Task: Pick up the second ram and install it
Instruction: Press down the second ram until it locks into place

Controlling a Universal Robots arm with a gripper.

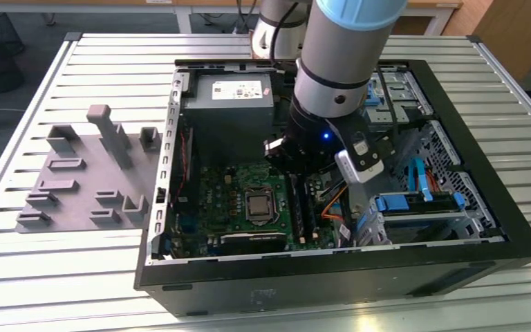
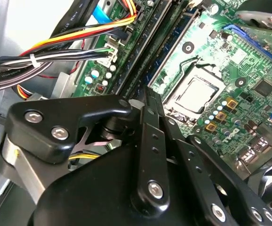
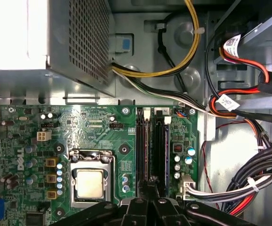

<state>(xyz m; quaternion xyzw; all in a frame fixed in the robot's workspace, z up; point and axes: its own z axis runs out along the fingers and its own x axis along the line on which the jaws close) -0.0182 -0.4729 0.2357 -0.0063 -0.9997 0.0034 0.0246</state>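
In the second wrist view, the gripper [image 2: 148, 96] is showing its fingers drawn together into one narrow bar. I cannot tell whether anything is pinched between them. They are pointing at the end of the memory slots, and the ram [image 2: 170, 41] seems to be the dark stick already standing in a slot just beyond them, beside the CPU [image 2: 195, 94]. Which slot the tips are meeting is not certain.

If this is the seating press, I judge that it is going to need a straight push. The stick should be sitting square in its slot and the force running along its edge, not across it. The clips at both ends should be closing evenly, and the cables [image 2: 56, 59] beside the slots should be staying out of the way.

The first wrist view is looking along the board. It is showing the gripper [image 3: 149, 200] lined up with the long dark slots, the ram [image 3: 144, 146] reading as one dark strip and the CPU [image 3: 90, 182] to one side.

The exterior view is giving the wider setting. The arm [image 1: 339, 62] is reaching down into the open case [image 1: 339, 277]. From the wrist, the CPU [image 1: 259, 205] is lying at seven o'clock, the power supply [image 1: 229, 104] at ten, the blue brackets [image 1: 404, 202] at four, and a grey jig [image 1: 90, 173] on the table [image 1: 63, 277] at nine.
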